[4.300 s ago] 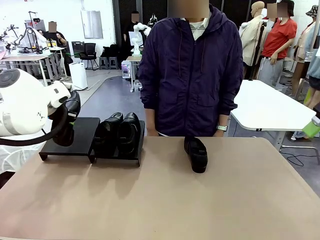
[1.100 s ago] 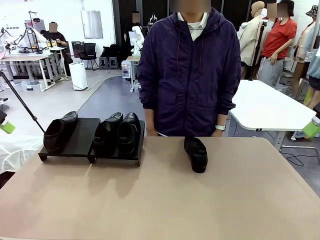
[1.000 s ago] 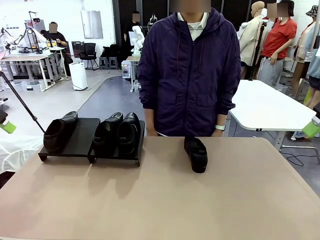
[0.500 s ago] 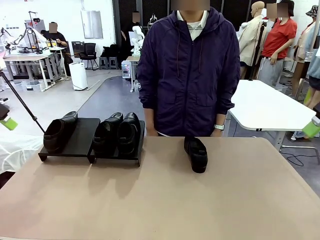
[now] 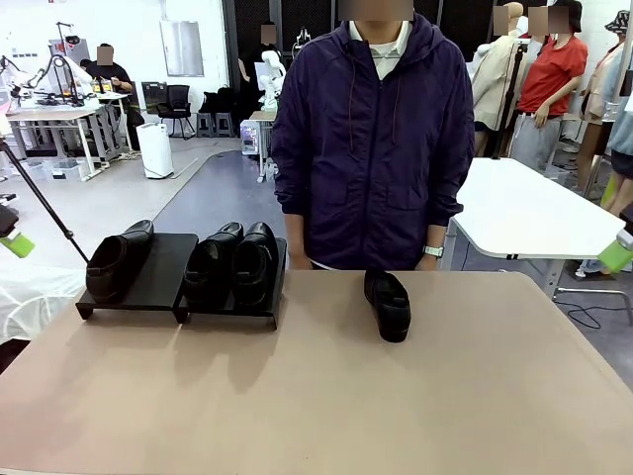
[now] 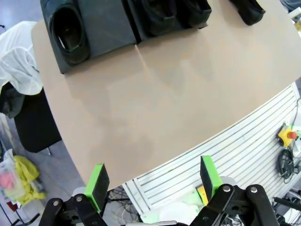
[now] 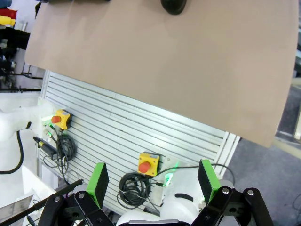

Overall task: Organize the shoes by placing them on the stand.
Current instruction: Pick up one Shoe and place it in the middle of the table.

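Observation:
Three black glossy shoes stand on the stand. One shoe [image 5: 109, 265] [image 6: 69, 33] sits on the left platform [image 5: 166, 259] [image 6: 106, 21], beside an empty half. Two shoes [image 5: 216, 262] [image 5: 255, 259] fill the right platform [image 5: 229, 315]. A fourth shoe [image 5: 388, 305] [image 6: 249, 10] [image 7: 173, 5] lies on the beige table [image 5: 326, 396] in front of the person. My left gripper [image 6: 154, 181] is open and empty, high off the table's near left corner. My right gripper [image 7: 153, 181] is open and empty, high above the robot's side of the table.
A person in a dark purple jacket [image 5: 374, 139] stands at the far edge, arms down. The robot's base with emergency stop buttons [image 7: 146, 165] and cables lies below the grippers. A white table [image 5: 534, 213] stands behind on the right.
Since the earliest frame my left arm has drawn back off the left platform, leaving a shoe on it. Over the last second nothing has visibly moved.

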Robot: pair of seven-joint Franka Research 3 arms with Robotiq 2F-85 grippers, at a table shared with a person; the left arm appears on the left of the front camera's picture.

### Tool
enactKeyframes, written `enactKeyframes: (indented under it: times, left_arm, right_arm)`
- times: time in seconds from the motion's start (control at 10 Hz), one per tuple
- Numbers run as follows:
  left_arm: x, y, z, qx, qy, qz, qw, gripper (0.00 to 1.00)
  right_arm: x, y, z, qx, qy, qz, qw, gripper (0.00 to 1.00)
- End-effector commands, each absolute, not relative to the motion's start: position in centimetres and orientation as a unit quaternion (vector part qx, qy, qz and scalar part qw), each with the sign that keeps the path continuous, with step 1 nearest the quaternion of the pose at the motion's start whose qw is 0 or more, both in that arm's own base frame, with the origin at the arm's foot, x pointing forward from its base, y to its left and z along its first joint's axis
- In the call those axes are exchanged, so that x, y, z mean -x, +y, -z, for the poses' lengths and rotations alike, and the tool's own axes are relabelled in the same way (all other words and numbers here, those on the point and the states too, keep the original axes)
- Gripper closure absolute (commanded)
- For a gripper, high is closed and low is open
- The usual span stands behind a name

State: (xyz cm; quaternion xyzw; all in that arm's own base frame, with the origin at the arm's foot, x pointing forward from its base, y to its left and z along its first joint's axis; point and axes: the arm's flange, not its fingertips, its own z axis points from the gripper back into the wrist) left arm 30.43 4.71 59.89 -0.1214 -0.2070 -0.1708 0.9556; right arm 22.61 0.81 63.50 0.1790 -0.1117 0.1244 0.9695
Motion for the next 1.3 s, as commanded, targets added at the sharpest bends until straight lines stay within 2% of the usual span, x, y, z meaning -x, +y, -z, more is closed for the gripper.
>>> enactKeyframes:
  times: [0.0, 0.1, 0.3, 0.5, 0.7, 0.8, 1.1, 1.2]
  left_arm:
    - [-30.3, 5.0, -60.1, 0.119, -0.202, 0.167, 0.958, 0.0]
    - [-30.3, 5.0, -60.1, 0.119, -0.202, 0.167, 0.958, 0.0]
    - [-30.3, 5.0, -60.1, 0.119, -0.202, 0.167, 0.958, 0.0]
    - [-30.3, 5.0, -60.1, 0.119, -0.202, 0.167, 0.958, 0.0]
    - [-30.3, 5.0, -60.1, 0.119, -0.202, 0.167, 0.958, 0.0]
    - [-30.3, 5.0, -60.1, 0.119, -0.202, 0.167, 0.958, 0.0]
    - [-30.3, 5.0, -60.1, 0.119, -0.202, 0.167, 0.958, 0.0]
    - [-30.3, 5.0, -60.1, 0.119, -0.202, 0.167, 0.958, 0.0]
  right_arm:
    - [-22.6, 0.8, -63.5, -0.179, -0.112, -0.124, 0.97, 0.0]
    - [-26.0, 4.2, -63.1, -0.109, -0.077, -0.132, 0.982, 0.0]
    - [-34.9, 10.8, -60.5, -0.019, -0.005, -0.185, 0.983, 0.0]
    - [-42.2, 16.3, -57.3, 0.057, -0.006, -0.19, 0.98, 0.0]
    - [-45.9, 21.1, -53.0, 0.042, 0.003, -0.205, 0.978, 0.0]
    - [-47.1, 22.8, -50.8, 0.021, -0.019, -0.189, 0.981, 0.0]
    - [-49.3, 23.6, -49.0, -0.034, -0.118, -0.07, 0.99, 0.0]
    - [-49.1, 23.2, -49.3, -0.055, -0.106, -0.071, 0.99, 0.0]
